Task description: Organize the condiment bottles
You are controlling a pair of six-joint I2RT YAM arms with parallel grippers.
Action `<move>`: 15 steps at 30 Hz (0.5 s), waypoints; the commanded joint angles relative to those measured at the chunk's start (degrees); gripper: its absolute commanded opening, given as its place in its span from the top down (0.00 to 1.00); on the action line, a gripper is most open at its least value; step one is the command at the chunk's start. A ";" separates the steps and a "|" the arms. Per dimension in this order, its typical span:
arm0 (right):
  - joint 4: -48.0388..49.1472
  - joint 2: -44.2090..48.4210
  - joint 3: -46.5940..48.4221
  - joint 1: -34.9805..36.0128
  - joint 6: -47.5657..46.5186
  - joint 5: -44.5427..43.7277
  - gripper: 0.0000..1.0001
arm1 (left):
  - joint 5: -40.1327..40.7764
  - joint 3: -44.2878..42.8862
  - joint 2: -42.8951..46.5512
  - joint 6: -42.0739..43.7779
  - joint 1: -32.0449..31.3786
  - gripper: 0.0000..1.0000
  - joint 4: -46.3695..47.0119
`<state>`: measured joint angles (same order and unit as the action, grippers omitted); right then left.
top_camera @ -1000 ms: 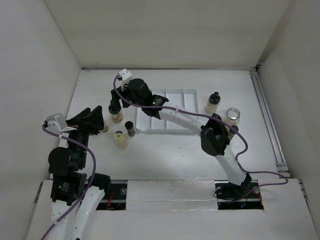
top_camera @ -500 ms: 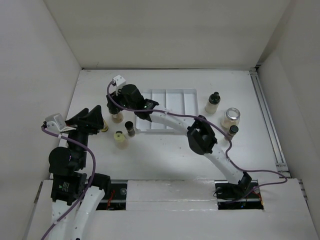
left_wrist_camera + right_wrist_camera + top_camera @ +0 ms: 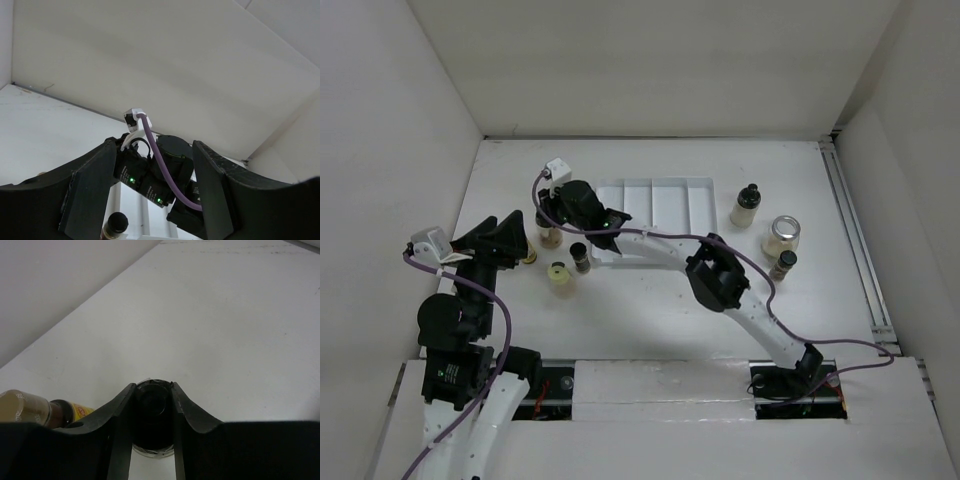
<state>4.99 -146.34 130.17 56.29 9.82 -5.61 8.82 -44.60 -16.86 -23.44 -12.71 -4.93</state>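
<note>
My right gripper is shut on the black cap of an upright condiment bottle with beige contents, which the top view shows left of the tray under the gripper. My left gripper stands open with nothing between its fingers, low at the left of the table. A beige bottle with a yellow label lies on its side at its fingertips. A dark bottle and a yellow-topped bottle stand just in front.
The white divided tray lies at the table's middle back. To its right stand a black-capped beige bottle, a silver-lidded jar and a small dark bottle. White walls close in the table on three sides.
The right arm's wrist has swung leftwards and lower over the beige bottle, and its jaws have closed on the cap. The left arm has stayed still.
</note>
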 commanded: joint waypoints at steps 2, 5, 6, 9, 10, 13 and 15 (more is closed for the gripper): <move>10.55 8.87 -4.20 1.01 3.88 -2.48 0.68 | -0.73 0.04 -0.63 -0.11 -0.21 0.42 2.82; 15.65 14.84 -8.77 -0.48 7.04 -1.07 0.69 | -0.73 0.04 -1.15 -0.11 -0.21 0.42 2.82; 16.44 17.56 -9.66 -1.35 8.27 -1.07 0.69 | -0.73 0.04 -1.15 -0.64 -0.21 0.42 2.82; 17.50 20.91 -13.25 -3.37 9.07 -1.07 0.69 | -0.73 0.04 -1.15 -0.64 -0.21 0.42 2.82; 17.51 23.45 -14.84 -3.90 9.07 -1.07 0.69 | -0.73 0.04 -1.15 -0.64 -0.21 0.42 2.82; 19.79 28.72 -22.66 -6.98 9.59 -2.30 0.71 | -1.26 0.56 -1.15 -0.64 -0.21 0.42 2.82; 21.28 31.28 -26.79 -10.13 9.60 -2.91 0.71 | -1.78 0.57 -1.15 -0.64 -0.21 0.42 2.82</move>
<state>17.69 -119.22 106.10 49.89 17.91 -6.59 8.29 -44.58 -17.50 -23.68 -12.71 -4.93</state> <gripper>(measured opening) 0.360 0.582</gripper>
